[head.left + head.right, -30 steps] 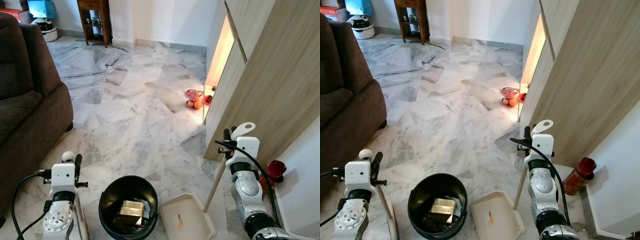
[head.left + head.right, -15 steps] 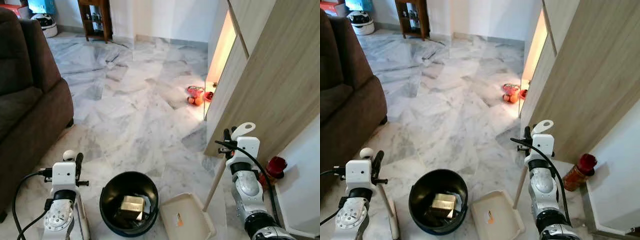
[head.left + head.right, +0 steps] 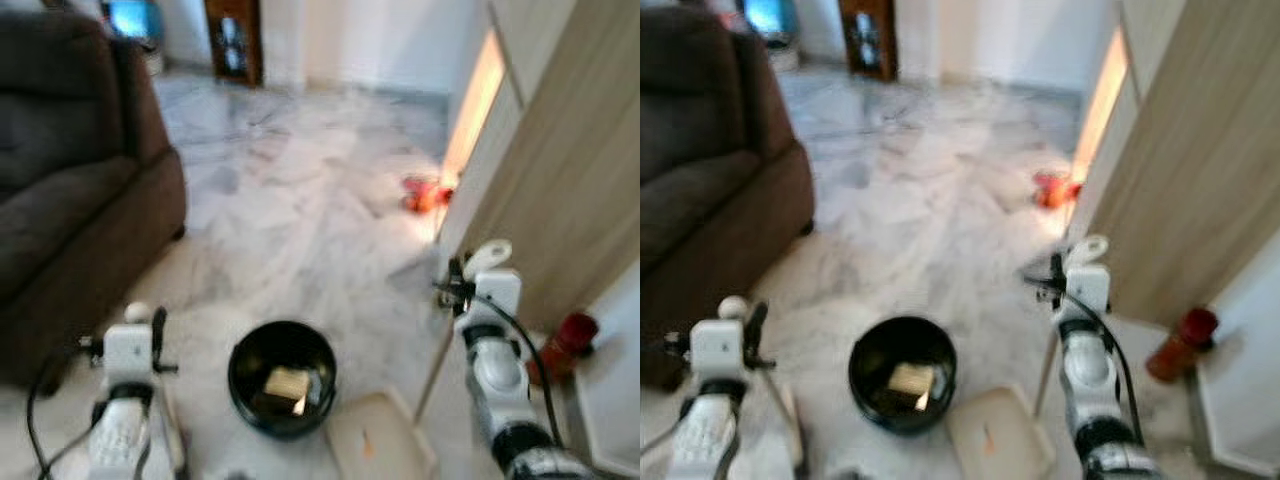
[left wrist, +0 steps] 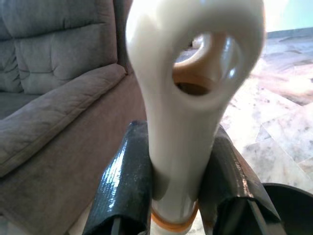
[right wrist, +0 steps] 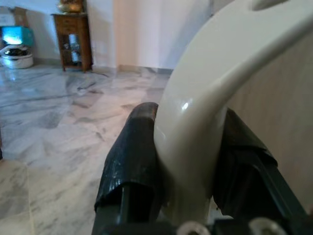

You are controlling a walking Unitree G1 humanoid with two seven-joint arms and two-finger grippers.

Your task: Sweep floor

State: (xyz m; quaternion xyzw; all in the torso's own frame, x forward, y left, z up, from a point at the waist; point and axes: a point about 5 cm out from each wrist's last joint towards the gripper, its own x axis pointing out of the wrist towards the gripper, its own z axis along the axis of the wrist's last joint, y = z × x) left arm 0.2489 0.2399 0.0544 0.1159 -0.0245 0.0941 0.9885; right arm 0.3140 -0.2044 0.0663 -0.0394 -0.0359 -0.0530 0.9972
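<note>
Marble floor [image 3: 300,200] carrying a black bucket [image 3: 282,378], cream dustpan [image 3: 378,448] beside it, brown sofa [image 3: 70,190], red bottle [image 3: 565,340] and orange items [image 3: 425,193] near the wooden panel.

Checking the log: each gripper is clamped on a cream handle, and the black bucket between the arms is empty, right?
Not empty: in the left eye view the black bucket holds a pale boxy item. The left gripper and right gripper do each clamp a cream handle.

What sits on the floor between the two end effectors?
In the left eye view, a black bin sits between the left end effector and right end effector, dustpan beside it.
</note>
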